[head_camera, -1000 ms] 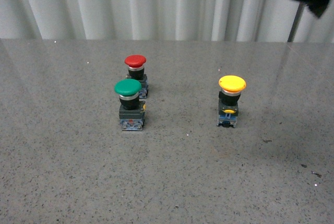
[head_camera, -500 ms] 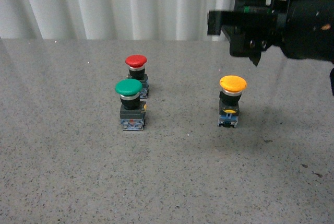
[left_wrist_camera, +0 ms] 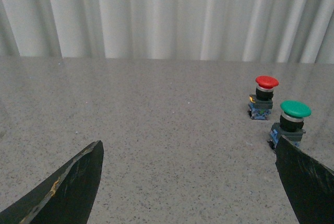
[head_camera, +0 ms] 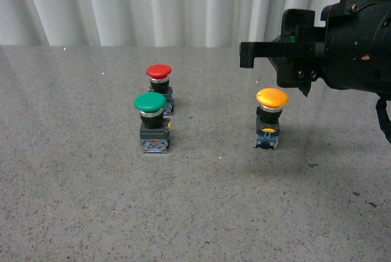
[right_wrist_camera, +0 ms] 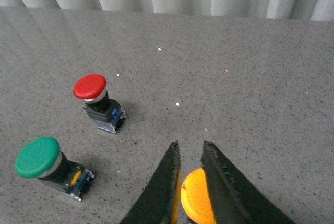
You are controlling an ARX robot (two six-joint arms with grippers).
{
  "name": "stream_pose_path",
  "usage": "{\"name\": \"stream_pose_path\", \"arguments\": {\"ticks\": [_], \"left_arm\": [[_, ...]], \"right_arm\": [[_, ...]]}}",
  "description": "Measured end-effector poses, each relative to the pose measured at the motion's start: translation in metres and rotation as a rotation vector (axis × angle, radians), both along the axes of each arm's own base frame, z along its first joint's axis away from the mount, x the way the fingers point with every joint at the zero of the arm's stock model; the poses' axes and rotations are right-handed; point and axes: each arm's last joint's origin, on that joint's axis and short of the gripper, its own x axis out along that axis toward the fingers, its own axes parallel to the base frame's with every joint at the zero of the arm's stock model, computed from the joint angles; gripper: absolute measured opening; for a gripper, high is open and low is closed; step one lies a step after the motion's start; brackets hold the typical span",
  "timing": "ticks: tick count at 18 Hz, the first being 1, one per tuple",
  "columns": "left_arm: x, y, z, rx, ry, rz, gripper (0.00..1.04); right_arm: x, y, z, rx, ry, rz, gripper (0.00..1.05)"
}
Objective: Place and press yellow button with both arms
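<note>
The yellow button (head_camera: 272, 98) stands upright on the grey table at the right in the front view, its blue-black block below the cap. My right gripper (head_camera: 246, 53) hangs shut above and slightly behind it, not touching it. In the right wrist view the closed gripper (right_wrist_camera: 189, 144) has the yellow cap (right_wrist_camera: 195, 202) showing between and under its fingers. My left gripper (left_wrist_camera: 188, 148) is open and empty over bare table, well away from the yellow button, which is out of that view.
A green-capped button (head_camera: 150, 102) and a red-capped button (head_camera: 159, 71) stand close together left of centre; both also show in the left wrist view (left_wrist_camera: 295, 109) (left_wrist_camera: 266, 82) and the right wrist view (right_wrist_camera: 37, 157) (right_wrist_camera: 90, 86). White curtain runs along the table's far edge.
My right arm has come in from the top right corner and dropped lower, now hovering just over the yellow button. The buttons have not moved.
</note>
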Motion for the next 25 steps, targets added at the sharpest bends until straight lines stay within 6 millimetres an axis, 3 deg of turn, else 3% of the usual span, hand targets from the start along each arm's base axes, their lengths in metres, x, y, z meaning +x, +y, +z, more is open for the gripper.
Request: {"name": "stream_pose_path", "arguments": {"ticks": [3, 11, 25], "left_arm": [[0.0, 0.0, 0.0, 0.0, 0.0, 0.0, 0.98], [0.0, 0.0, 0.0, 0.0, 0.0, 0.0, 0.98], [0.0, 0.0, 0.0, 0.0, 0.0, 0.0, 0.98]], "right_arm": [[0.004, -0.001, -0.006, -0.03, 0.026, -0.008, 0.02], [0.014, 0.005, -0.027, -0.073, 0.073, -0.024, 0.02], [0.021, 0.007, -0.035, -0.147, 0.158, -0.039, 0.02]]}}
